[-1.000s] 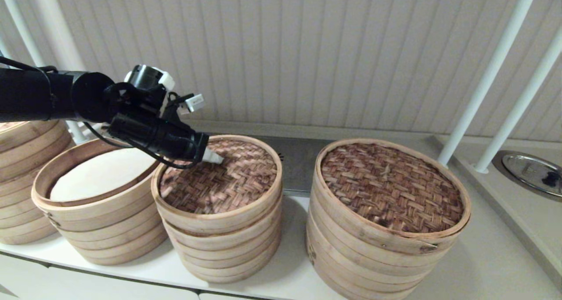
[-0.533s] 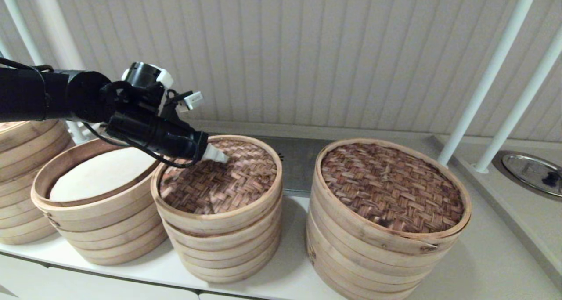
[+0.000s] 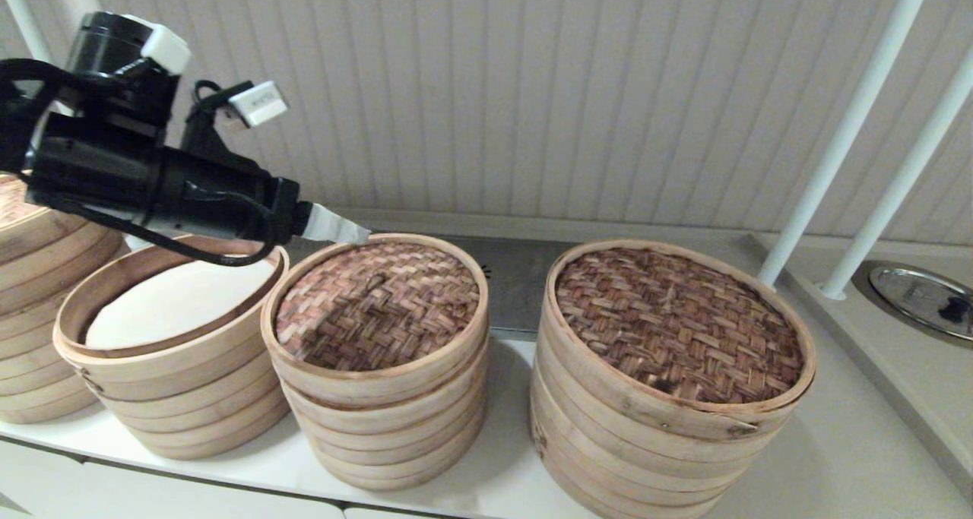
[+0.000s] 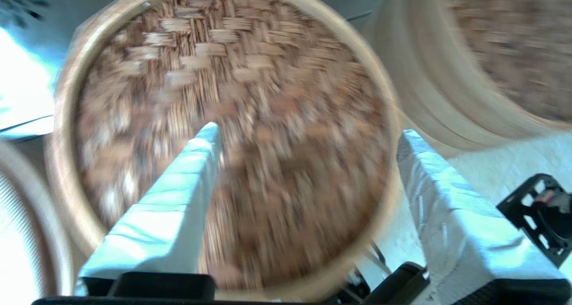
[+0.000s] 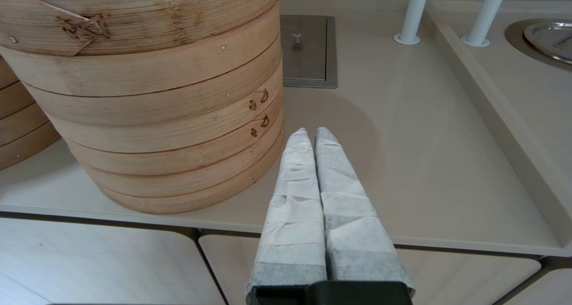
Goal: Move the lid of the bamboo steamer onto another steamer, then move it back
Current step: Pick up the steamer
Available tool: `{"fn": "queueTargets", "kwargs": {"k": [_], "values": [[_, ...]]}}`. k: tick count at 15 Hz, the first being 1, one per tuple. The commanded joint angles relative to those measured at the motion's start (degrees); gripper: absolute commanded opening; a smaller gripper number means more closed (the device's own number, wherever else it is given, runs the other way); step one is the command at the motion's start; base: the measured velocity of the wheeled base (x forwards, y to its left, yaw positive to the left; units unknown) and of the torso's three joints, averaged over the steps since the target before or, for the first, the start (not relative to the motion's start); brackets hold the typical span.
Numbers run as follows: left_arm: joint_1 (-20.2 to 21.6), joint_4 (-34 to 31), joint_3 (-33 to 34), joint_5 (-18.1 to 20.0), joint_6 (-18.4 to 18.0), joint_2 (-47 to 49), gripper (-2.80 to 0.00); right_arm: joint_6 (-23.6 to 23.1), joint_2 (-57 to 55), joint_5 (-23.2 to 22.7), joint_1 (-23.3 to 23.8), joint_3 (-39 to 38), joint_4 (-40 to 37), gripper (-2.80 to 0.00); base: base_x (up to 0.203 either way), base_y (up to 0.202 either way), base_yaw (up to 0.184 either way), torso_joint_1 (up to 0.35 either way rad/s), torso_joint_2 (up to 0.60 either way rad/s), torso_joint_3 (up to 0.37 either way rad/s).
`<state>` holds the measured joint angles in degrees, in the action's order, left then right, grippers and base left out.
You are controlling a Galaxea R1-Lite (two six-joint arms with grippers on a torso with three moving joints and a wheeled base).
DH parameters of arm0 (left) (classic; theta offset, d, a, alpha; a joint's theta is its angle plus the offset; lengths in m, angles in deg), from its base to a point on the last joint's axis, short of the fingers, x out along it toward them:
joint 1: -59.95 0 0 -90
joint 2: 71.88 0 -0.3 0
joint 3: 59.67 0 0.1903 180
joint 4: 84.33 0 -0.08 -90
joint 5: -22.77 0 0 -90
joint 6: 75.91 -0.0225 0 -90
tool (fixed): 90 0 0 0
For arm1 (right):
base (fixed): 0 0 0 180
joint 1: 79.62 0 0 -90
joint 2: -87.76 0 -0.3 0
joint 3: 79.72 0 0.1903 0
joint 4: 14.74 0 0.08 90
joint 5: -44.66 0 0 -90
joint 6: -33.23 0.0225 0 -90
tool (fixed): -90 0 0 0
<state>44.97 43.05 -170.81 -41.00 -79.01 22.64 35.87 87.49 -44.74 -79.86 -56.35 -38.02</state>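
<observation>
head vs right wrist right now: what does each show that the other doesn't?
Head view only: the left gripper, empty, above the back rim of the bamboo steamer lid on the middle steamer; the lidless steamer with the white liner; the woven tops.

Right wrist view only: the right gripper, fingers pressed together, low in front of the counter's front edge; the side wall of the widest steamer close up.

Both: that widest steamer, the white poles, the metal dish, the counter.

Left arm reaches in from upper left of head view; left gripper (image 4: 308, 139) fingers spread wide, holding nothing. Right gripper (image 5: 311, 133) low, fingers pressed together.
</observation>
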Motion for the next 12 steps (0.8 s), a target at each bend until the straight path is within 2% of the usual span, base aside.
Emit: {"fn": "queueTargets", "kwargs": {"k": [1, 2, 5, 9, 12], "values": [[1.37, -0.14, 3.06, 0.03, -0.07, -9.17, -0.97, 0.0, -0.08, 0.02, -0.02, -0.18, -0.01, -2.8, 0.0, 0.0, 0.0, 0.0, 0.0, 0.0], [2.63, -0.07, 5.5, -0.41, -0.12, -12.94, -2.8, 0.0, -0.08, 0.02, -0.02, -0.18, -0.01, -2.8, 0.0, 0.0, 0.0, 0.0, 0.0, 0.0], [6.13, 0.18, 15.08, -3.29, -0.15, -24.55, -2.8, 0.0, -0.08, 0.02, -0.02, -0.18, -0.01, -2.8, 0.0, 0.0, 0.0, 0.0, 0.0, 0.0], [7.8, 0.7, 28.78, -13.08, 0.63, -40.39, -2.8, 0.0, -0.08, 0.02, -0.02, -0.18, -0.01, -2.8, 0.0, 0.0, 0.0, 0.0, 0.0, 0.0], [9.76, 1.75, 40.2, -20.36, 2.76, -50.71, -2.8, 0.0, -0.08, -0.05, -0.02, -0.18, -0.01, -2.8, 0.0, 0.0, 0.0, 0.0, 0.0, 0.0]]}}
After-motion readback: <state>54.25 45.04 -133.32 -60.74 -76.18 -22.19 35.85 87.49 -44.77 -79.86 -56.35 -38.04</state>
